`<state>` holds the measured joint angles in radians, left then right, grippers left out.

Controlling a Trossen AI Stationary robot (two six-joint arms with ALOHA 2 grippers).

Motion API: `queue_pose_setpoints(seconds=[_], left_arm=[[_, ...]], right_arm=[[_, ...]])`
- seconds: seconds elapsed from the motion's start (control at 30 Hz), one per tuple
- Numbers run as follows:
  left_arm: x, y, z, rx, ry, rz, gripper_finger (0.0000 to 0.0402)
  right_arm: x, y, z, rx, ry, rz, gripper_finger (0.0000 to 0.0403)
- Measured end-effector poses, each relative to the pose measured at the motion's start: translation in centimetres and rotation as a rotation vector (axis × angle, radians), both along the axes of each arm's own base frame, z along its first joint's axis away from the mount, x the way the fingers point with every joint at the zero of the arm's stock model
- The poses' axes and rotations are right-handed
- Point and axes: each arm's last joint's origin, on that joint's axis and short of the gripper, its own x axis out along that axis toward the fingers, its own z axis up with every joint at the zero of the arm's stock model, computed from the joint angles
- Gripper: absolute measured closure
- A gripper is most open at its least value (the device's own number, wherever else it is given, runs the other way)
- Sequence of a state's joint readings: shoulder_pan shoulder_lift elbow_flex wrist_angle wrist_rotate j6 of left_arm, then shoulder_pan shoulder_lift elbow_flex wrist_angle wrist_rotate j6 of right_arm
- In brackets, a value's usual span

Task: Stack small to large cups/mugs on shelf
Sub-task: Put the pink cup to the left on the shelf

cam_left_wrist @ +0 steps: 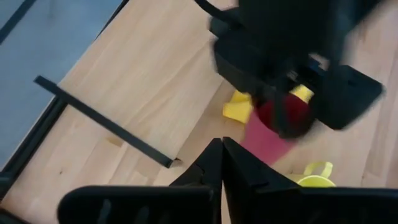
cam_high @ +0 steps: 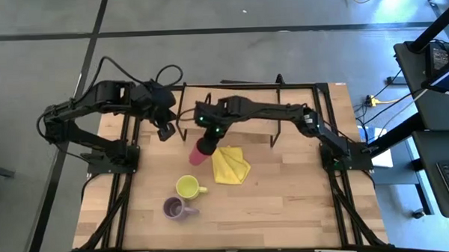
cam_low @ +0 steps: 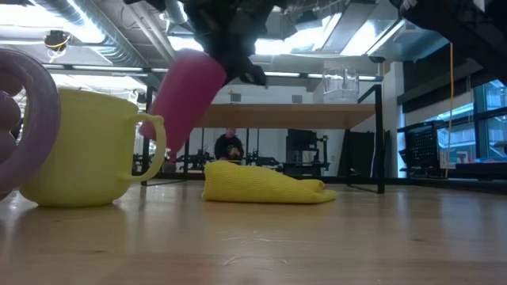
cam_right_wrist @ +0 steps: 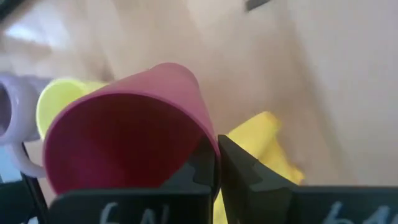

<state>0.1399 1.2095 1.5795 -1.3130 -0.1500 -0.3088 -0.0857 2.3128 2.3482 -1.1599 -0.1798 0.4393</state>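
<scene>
The magenta-red tumbler point(cam_high: 198, 151) hangs tilted under my right gripper point(cam_high: 205, 139), which is shut on it near the table's middle; the low view shows the tumbler point(cam_low: 187, 93) slanting above the table. The yellow-green mug point(cam_high: 187, 187) and the purple mug point(cam_high: 174, 209) stand on the table nearer the near edge. The shelf point(cam_low: 285, 116) stands at the far side on black legs. My left gripper point(cam_high: 165, 131) is shut and touches nothing, left of the tumbler over the far left part of the table. The clear glass stands on the shelf. My right gripper point(cam_right_wrist: 216, 149) holds the tumbler by its rim point(cam_right_wrist: 206, 134). One finger point(cam_right_wrist: 198, 171) is inside the mouth and the other point(cam_right_wrist: 242, 168) outside, pinching the wall. The fingers come from above. The tumbler is lifted clear and tilted, its base point(cam_low: 161, 142) lower, toward the table's near side.
A folded yellow cloth point(cam_high: 230, 165) lies right of the tumbler, on the table. The shelf's black metal legs point(cam_high: 181, 116) stand close behind both grippers. Bare tabletop point(cam_high: 302, 191) stretches to the right and near right.
</scene>
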Motion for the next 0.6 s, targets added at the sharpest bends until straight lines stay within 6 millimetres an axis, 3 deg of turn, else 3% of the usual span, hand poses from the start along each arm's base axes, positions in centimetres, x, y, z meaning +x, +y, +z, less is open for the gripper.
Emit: queue_pose_setpoints(seconds=[0.13, 0.4, 0.6], left_arm=[[0.3, -0.7, -0.6, -0.014, 0.012, 0.002, 0.0398], [1.4, -2.1, -4.4, -0.047, 0.098, 0.013, 0.0399], [2.0, -3.0, -4.4, -0.055, 0.039, -0.014, 0.0397]], right_arm=[[0.6, 1.4, -0.3, -0.025, -0.026, 0.022, 0.0392], [0.8, 1.6, -1.0, -0.067, -0.004, 0.006, 0.0384], [0.8, 2.3, -1.9, -0.063, 0.044, 0.017, 0.0386]])
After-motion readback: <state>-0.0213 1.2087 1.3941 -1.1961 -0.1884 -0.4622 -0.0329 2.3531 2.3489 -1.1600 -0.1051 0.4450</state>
